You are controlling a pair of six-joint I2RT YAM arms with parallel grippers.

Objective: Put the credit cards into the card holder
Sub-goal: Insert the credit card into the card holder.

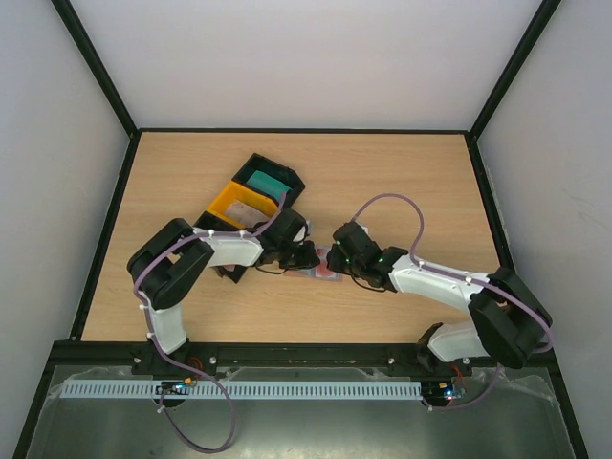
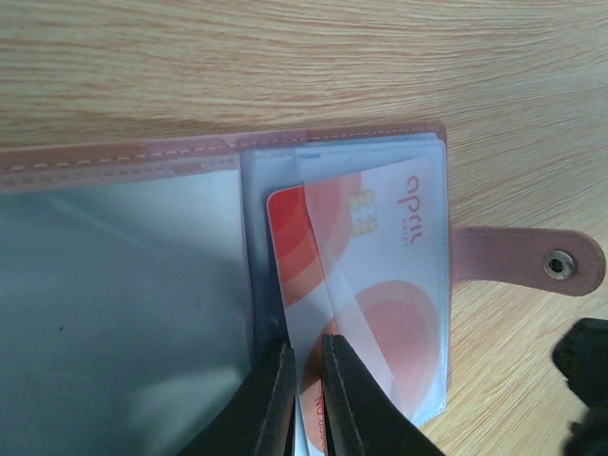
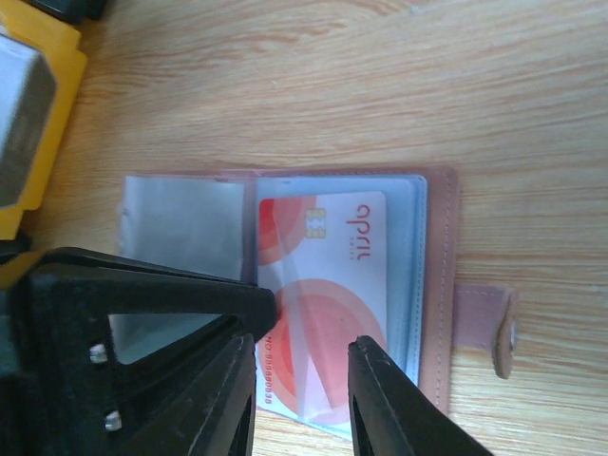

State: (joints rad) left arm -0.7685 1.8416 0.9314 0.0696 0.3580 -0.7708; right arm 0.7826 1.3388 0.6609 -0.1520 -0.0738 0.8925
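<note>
The card holder [image 2: 380, 138] lies open on the table, dusty pink leather with clear sleeves, also shown in the right wrist view [image 3: 439, 285] and small between both arms from above [image 1: 328, 271]. A red-and-white credit card [image 2: 380, 247] sits partly inside one sleeve. My left gripper [image 2: 309, 356] is pinched nearly shut on the lifted edge of that sleeve, at the card's left edge. My right gripper [image 3: 299, 380] stands open, its fingers on either side of the lower part of the card [image 3: 332, 256] and not touching it.
A yellow tray [image 1: 239, 203] and a black tray [image 1: 273, 179] holding a teal card [image 1: 265, 180] stand just behind the left arm. The yellow tray's edge [image 3: 47, 95] shows in the right wrist view. The holder's strap with its snap [image 2: 532, 261] sticks out to the right.
</note>
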